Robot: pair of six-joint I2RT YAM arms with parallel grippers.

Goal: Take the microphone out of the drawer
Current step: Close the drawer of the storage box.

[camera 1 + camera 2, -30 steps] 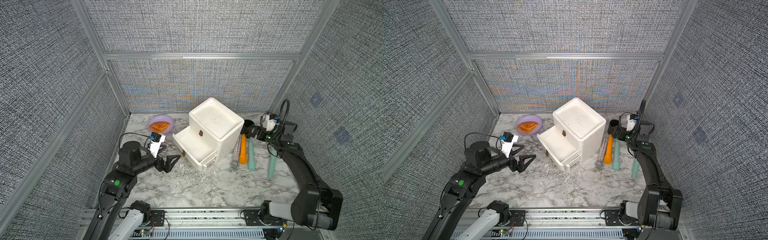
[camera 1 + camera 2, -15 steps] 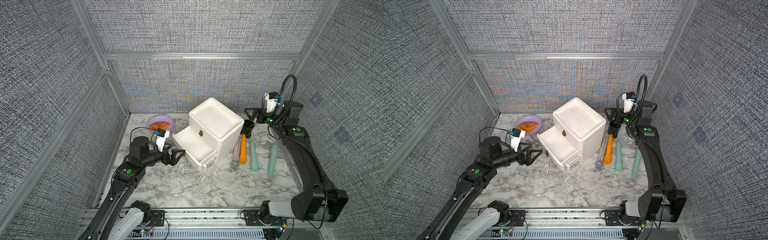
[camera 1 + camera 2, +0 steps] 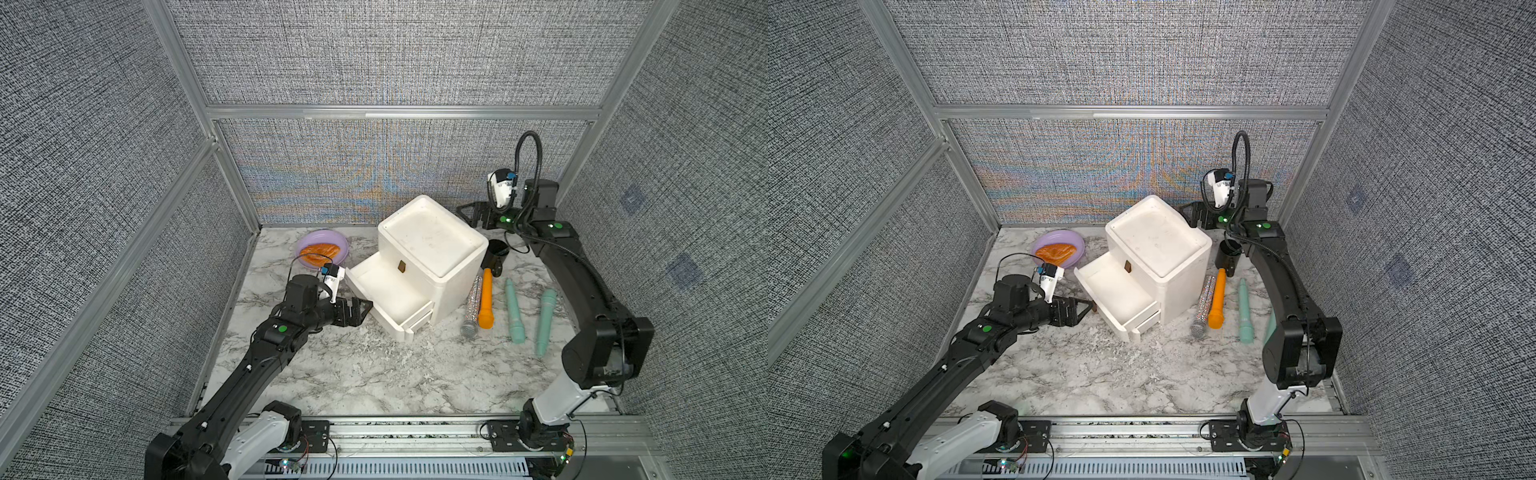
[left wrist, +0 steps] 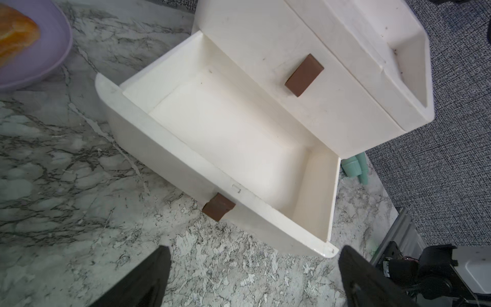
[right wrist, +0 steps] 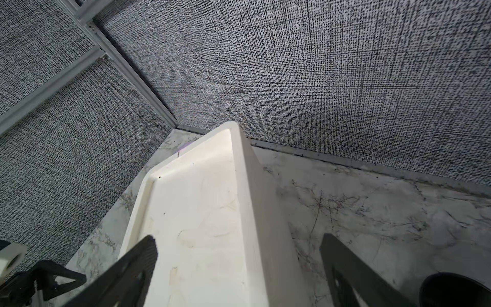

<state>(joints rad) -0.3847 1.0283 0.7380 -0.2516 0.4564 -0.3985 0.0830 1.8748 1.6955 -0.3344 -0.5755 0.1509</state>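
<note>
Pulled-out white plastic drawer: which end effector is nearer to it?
Left. The left end effector is at the front of the drawer; the right end effector is above the rear corner of the white cabinet.

Bright, even light; soft shadows, moiré shimmer on mesh walls.

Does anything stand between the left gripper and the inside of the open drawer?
Nothing visible does. The left gripper is open, just in front of the drawer, whose top is uncovered. In the left wrist view the drawer looks empty.
</note>
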